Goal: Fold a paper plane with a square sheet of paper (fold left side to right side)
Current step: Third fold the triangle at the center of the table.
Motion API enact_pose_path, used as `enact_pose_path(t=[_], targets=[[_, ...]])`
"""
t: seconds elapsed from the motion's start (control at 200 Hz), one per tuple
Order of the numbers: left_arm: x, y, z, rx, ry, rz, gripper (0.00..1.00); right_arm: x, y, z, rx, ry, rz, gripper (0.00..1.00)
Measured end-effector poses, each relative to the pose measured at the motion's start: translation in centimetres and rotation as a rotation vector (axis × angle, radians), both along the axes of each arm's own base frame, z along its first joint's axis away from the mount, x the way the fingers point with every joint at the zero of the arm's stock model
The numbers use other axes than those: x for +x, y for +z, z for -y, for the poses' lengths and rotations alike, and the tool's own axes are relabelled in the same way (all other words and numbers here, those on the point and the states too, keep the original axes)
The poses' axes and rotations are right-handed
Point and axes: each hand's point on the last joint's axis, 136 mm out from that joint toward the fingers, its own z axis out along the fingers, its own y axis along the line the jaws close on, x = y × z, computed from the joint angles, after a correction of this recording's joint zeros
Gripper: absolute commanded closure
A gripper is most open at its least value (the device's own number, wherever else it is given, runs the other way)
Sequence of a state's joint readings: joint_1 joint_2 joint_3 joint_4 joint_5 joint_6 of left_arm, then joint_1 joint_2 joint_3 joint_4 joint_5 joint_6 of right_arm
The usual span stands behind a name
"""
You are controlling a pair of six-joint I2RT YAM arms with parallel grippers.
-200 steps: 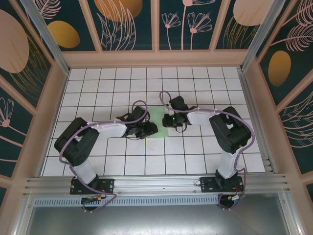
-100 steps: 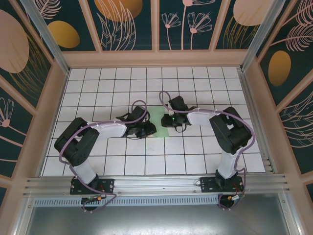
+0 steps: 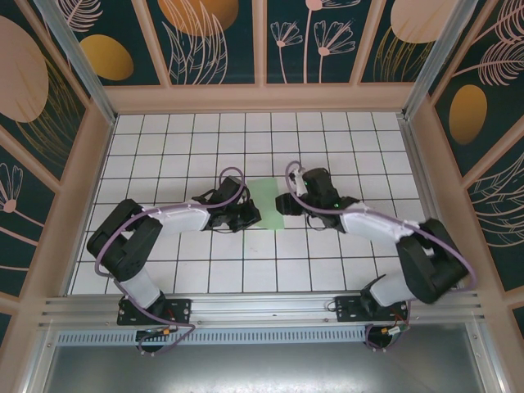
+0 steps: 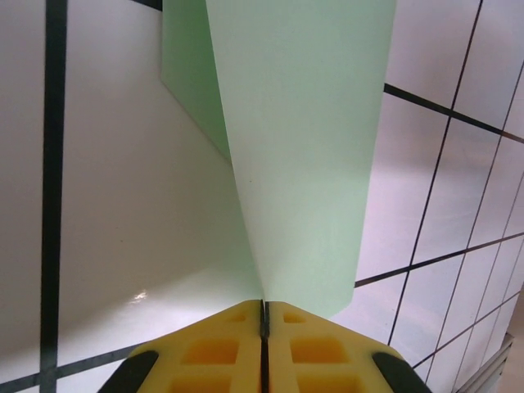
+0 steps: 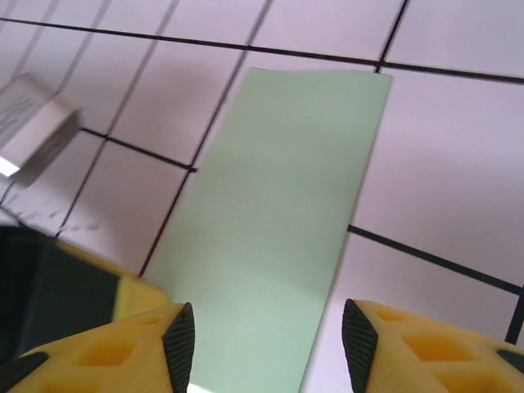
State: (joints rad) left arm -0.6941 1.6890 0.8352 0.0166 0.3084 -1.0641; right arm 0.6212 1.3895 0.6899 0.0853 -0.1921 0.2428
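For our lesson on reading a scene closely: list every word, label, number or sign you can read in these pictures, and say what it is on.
No text can be read.
The square sheet of paper: plain, unmarked.
A pale block at the left edge of the right wrist view: faint marks, too blurred to read.
The wall panels: plant patterns, no lettering.
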Motion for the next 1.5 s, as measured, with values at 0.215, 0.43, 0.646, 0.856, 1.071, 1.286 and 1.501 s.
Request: enact_pose_path(t=[0.215,0.43,0.646,0.856,1.071,1.286,1.501], targets=[[0.1,0.5,0.2,-0.019,0.008,0.002,0.90,-6.2,-1.3,-2.0,-0.050,0.218,0.209,0.36],[0.0,0.7,0.1,-0.023,0.011,0.003,0.89,-8.5,-3.5,-3.6,-0.193,0.364,0.400,0.35],[-0.2,0.5,0.0,-0.022,0.011,-0.006,0.89,-7.2,-5.2,-3.8,-0.346,0.382,0.496,0.36],[-0.3,0.5,0.1,-0.026,0.007,-0.009,0.89,-6.3,-5.6,-5.1,-0.440,0.413,0.567,0.40],[-0.1,0.0,-0.6,-0.013,0.034,-0.018,0.89,-5.8,-6.2,-5.9,-0.488,0.424,0.600,0.54],[0.0,-0.2,-0.9,-0.008,0.052,-0.023,0.89,-5.5,-6.2,-6.0,-0.507,0.413,0.616,0.58],[-0.5,0.3,-0.1,-0.029,0.026,-0.022,0.89,-5.9,-5.4,-4.8,-0.482,0.389,0.647,0.56]])
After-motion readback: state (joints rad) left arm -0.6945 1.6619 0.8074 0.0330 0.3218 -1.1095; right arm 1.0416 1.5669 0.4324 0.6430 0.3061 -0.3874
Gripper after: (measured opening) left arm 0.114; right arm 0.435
